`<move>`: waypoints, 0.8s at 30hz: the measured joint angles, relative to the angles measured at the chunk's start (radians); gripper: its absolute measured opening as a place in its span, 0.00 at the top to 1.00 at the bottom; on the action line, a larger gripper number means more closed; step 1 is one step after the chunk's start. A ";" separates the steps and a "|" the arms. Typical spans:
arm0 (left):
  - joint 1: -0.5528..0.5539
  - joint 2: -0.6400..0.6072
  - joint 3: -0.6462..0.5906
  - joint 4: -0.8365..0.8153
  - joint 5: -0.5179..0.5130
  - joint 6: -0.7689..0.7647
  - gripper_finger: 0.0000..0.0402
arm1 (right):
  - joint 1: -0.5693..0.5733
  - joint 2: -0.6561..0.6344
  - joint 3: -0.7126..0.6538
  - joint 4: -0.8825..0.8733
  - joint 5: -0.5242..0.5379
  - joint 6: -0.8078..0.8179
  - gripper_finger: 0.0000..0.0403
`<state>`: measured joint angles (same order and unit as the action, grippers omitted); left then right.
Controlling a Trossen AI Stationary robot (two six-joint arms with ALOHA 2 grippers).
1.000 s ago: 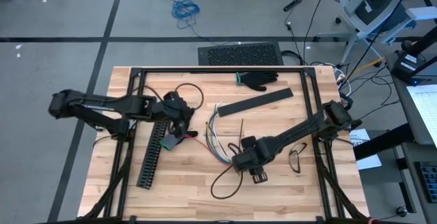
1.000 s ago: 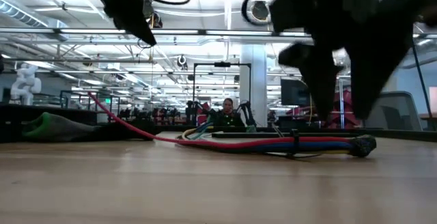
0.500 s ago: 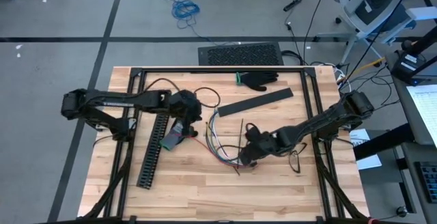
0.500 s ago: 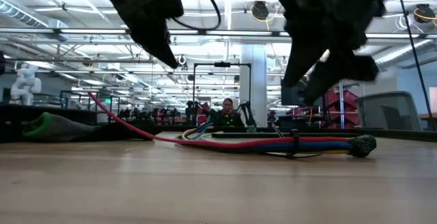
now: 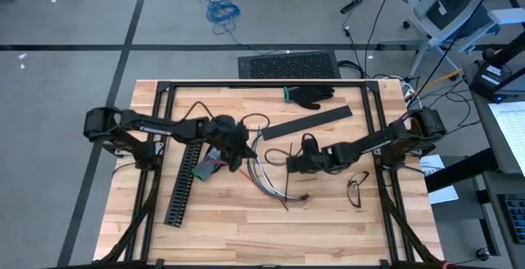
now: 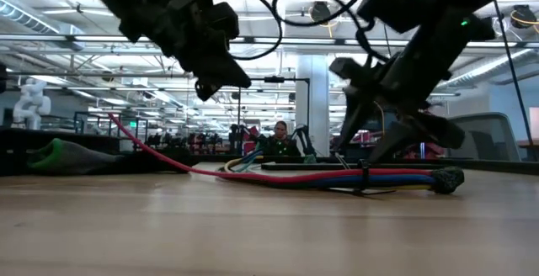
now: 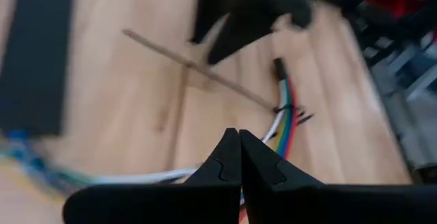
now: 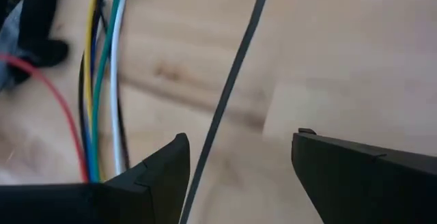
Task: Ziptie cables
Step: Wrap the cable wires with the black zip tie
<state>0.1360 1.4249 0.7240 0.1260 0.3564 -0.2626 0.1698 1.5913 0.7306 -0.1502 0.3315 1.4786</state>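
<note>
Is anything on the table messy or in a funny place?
Yes. The bundle of thin coloured cables fans out loosely at one end instead of lying together. A thin dark zip tie strip lies loose on the wood beside them, between the right hand's open fingers. A black glove sits at the table's far edge.

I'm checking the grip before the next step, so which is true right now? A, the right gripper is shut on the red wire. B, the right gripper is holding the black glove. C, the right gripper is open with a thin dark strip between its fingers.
C: in the right wrist view the right gripper stands open, with the thin dark strip running between its fingers, beside the cables.
</note>
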 joint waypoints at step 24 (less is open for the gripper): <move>-0.146 0.045 -0.077 0.101 -0.148 -0.154 1.00 | 0.119 0.204 0.006 0.333 -0.090 0.186 0.47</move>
<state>-0.0102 1.4704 0.6468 0.2274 0.2085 -0.4163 0.2884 1.7956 0.7368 0.1827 0.2417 1.6646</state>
